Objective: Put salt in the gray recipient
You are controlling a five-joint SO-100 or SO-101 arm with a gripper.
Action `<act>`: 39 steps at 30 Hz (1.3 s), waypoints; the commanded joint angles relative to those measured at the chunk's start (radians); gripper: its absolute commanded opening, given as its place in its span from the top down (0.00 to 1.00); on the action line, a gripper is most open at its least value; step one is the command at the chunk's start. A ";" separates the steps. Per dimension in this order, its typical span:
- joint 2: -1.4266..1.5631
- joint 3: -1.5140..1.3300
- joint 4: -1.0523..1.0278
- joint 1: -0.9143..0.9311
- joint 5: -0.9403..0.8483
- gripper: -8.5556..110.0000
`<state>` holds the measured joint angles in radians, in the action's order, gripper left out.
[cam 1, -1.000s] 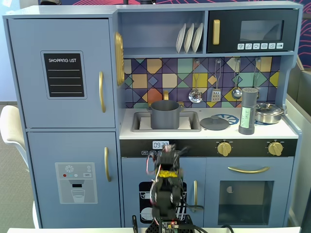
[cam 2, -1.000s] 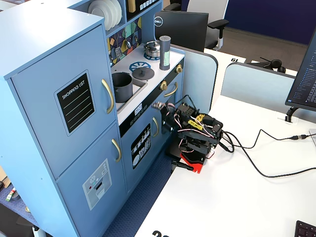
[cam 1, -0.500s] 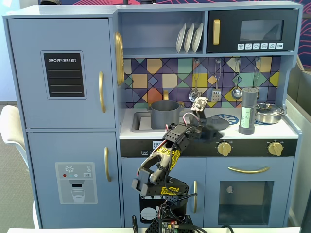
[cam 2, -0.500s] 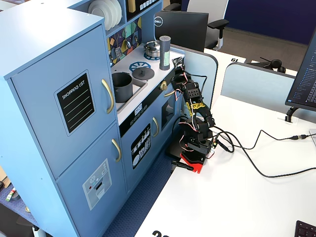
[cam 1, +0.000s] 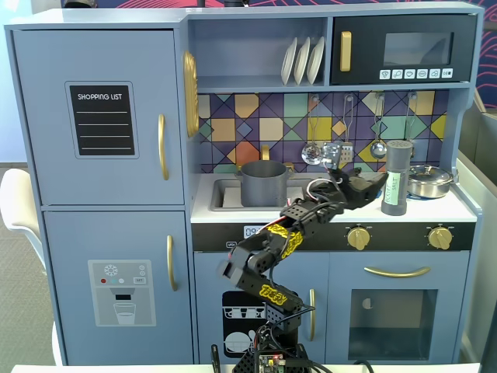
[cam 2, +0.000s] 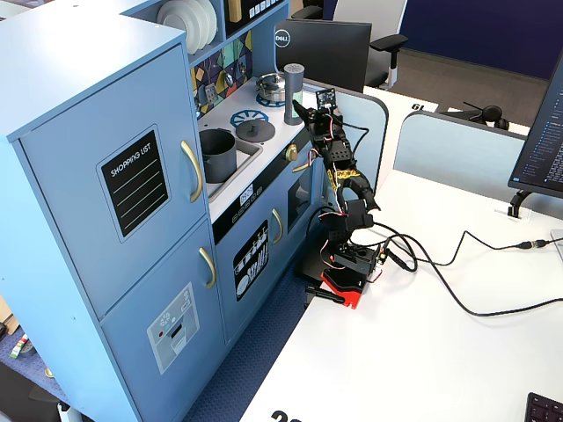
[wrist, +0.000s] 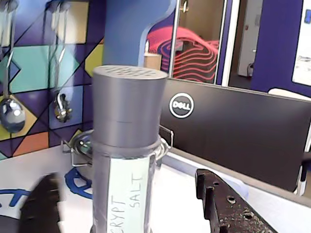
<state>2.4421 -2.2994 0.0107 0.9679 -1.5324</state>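
Extended rightward since before, my gripper (wrist: pixel 131 213) stands wide, fingers flanking the upright salt (wrist: pixel 127 145) without contact.

An office — desk partitions (cam 2: pixel 457 145), Dell monitor (cam 2: pixel 321 48), toy kitchen (cam 2: pixel 132 176).

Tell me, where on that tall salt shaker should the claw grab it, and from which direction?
Probably around the straight body, below the cap, coming level from the front. The salt shaker stands upright on the counter, and its cap flares wider, so it would help stop a slip. In the wrist view the open gripper already has a finger on each side. The steel pot behind leaves the front approach free.
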 commanded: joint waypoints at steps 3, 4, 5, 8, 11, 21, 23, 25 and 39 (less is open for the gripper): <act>-0.147 0.135 0.061 0.018 0.063 0.49; -0.175 0.156 0.058 0.020 0.075 0.48; -0.204 0.178 0.057 0.021 0.080 0.48; -0.276 0.232 0.058 0.020 0.071 0.48; -0.345 0.281 0.071 0.011 0.069 0.48; -0.588 0.489 0.075 -0.012 0.080 0.49; -0.634 0.535 0.075 -0.017 0.084 0.49; -0.673 0.575 0.077 -0.023 0.084 0.50; -0.851 0.764 0.123 -0.057 0.041 0.58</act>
<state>1.5815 -1.6230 0.1012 0.9296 -1.4726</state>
